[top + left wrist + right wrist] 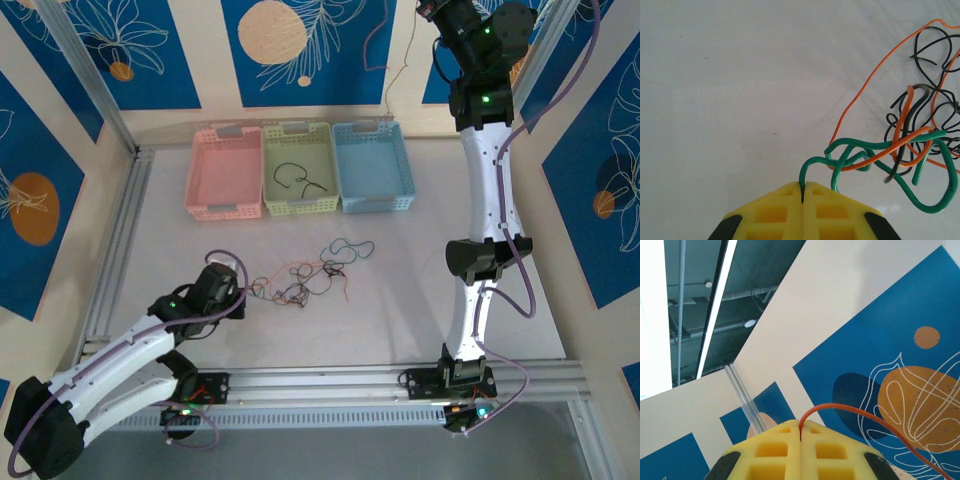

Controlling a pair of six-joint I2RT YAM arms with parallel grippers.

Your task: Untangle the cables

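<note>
Left wrist view: the left gripper [802, 189] is shut tight on a green cable [867, 146], which is pinched between the yellow fingers [775, 210]. The green cable is looped through a knot of orange and black cables [920, 120] on the white table [730, 90]. From the top, this knot is seen near the middle of the table, just beside the left gripper. The right gripper [800, 426] is held high up and is shut tight on a thin orange cable [865, 415]. One black cable [316, 187] is seen inside the yellow-green tray [298, 208], between a pink tray [222, 210] and a blue tray [375, 203].
</note>
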